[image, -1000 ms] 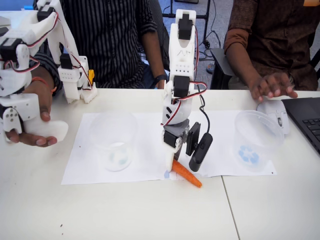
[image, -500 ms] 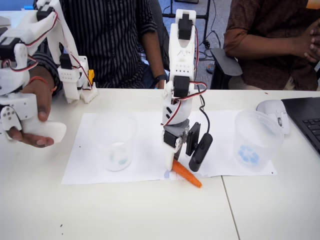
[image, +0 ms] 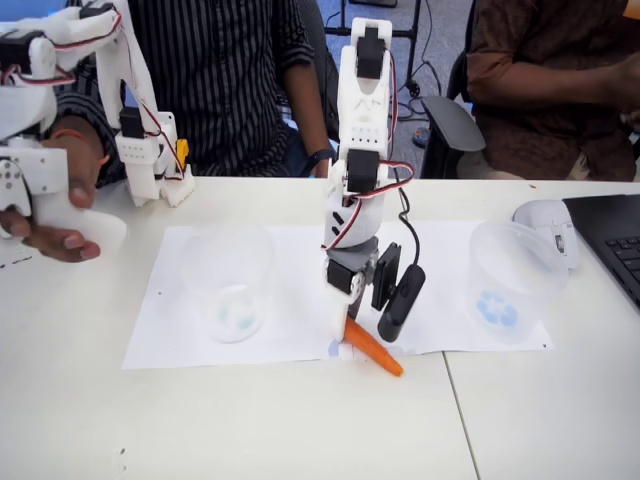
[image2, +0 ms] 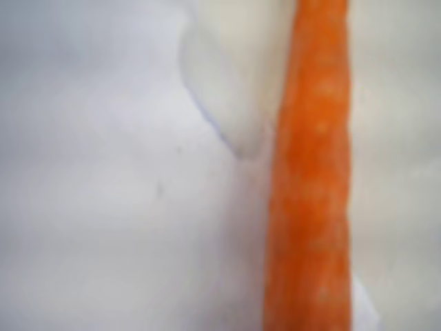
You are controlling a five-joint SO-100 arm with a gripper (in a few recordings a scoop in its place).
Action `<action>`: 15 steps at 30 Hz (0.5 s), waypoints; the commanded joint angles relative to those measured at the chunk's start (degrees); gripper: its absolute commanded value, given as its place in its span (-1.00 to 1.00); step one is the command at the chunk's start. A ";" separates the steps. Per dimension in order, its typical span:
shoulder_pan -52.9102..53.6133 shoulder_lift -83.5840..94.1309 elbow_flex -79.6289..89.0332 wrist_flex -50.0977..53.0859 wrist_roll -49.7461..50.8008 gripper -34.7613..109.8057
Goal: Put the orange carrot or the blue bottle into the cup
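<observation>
- We see the white arm's two-finger gripper (image: pixel 362 332) pointing straight down at the front edge of the white paper sheet (image: pixel 290 340). Its white fixed finger (image: pixel 338 335) almost touches the sheet, and the black moving finger (image: pixel 400 303) is close beside it.
- So the jaws stand close together. The small bright-orange tapered toy carrot (image: pixel 373 346) lies with its thick end between them and its tip pointing out past the sheet's front edge onto the white table (image: pixel 300 430).
- Up close in the wrist view it's blurry, but the carrot (image2: pixel 310 179) runs top to bottom just beside the white finger (image2: pixel 234 76). We can't tell if they actually touch.
- The translucent clear plastic cup with faint green-teal blotches on its base (image: pixel 226 283) stands upright on the sheet, well off to the gripper's left in the fixed view.
- A second clear cup with a blue round emblem on its base (image: pixel 515 281) stands about as far off to the gripper's right, at the sheet's right edge.
- Further right of that are a white computer mouse (image: pixel 548 222) and the corner of a black laptop (image: pixel 615 245).
- Two people sit behind the table.
</observation>
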 commanded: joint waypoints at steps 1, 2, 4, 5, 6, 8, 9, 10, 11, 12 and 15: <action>1.05 15.03 -5.54 0.62 0.88 -0.37; 0.97 16.26 -5.54 0.62 0.88 -0.38; 0.88 18.63 -5.62 0.62 0.88 -0.39; 0.88 19.78 -5.71 0.62 0.88 -0.39; 0.88 21.18 -5.71 0.62 0.79 -0.39; 1.05 23.91 -5.71 0.62 0.79 -0.38; 1.05 25.40 -5.62 0.62 0.79 -0.37; 1.14 26.81 -5.45 0.62 0.79 -0.37; 1.14 28.21 -5.36 0.62 0.79 -0.36; 1.14 29.62 -5.19 0.70 0.79 -0.35; 1.32 33.75 -4.92 0.70 -0.70 -0.35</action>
